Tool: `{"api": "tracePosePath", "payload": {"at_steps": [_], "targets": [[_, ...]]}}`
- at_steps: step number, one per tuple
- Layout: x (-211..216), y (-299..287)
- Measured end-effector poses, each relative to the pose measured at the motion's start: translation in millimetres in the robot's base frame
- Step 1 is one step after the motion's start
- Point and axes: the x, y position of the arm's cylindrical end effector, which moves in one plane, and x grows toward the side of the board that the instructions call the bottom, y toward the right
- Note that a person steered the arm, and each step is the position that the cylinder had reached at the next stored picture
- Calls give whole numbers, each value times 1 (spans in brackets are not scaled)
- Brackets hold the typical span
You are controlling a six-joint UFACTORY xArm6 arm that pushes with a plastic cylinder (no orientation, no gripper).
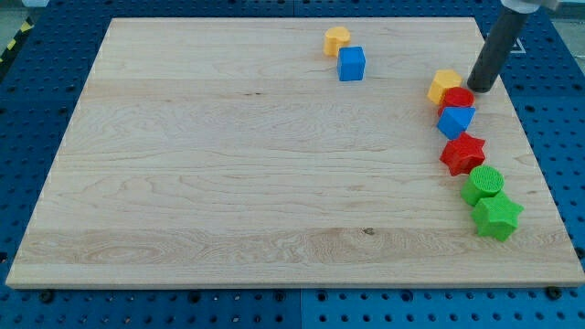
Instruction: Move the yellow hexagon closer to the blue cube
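Note:
The yellow hexagon (443,84) lies near the board's right edge, at the top of a column of blocks. The blue cube (351,63) sits near the view's top, left of the hexagon, with a yellow heart-like block (336,39) touching its upper left. My tip (479,89) rests on the board just right of the yellow hexagon, close to the upper right of a red cylinder (458,99). I cannot tell whether it touches either one.
Below the red cylinder, a column runs down the right side: a blue block of unclear shape (455,120), a red star (462,153), a green cylinder (483,185) and a green star (496,217). The wooden board (228,164) lies on a blue perforated table.

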Motion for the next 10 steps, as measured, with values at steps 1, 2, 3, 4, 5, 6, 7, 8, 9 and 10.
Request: {"api": "tracePosePath", "payload": {"at_steps": [1,2,3,4,5,6,7,8,9,10], "targets": [[1,-12],[1,-22],[1,-34],[2,-41],[5,-43],[8,-44],[8,-50],[8,-66],[8,-85],[8,-102]]}}
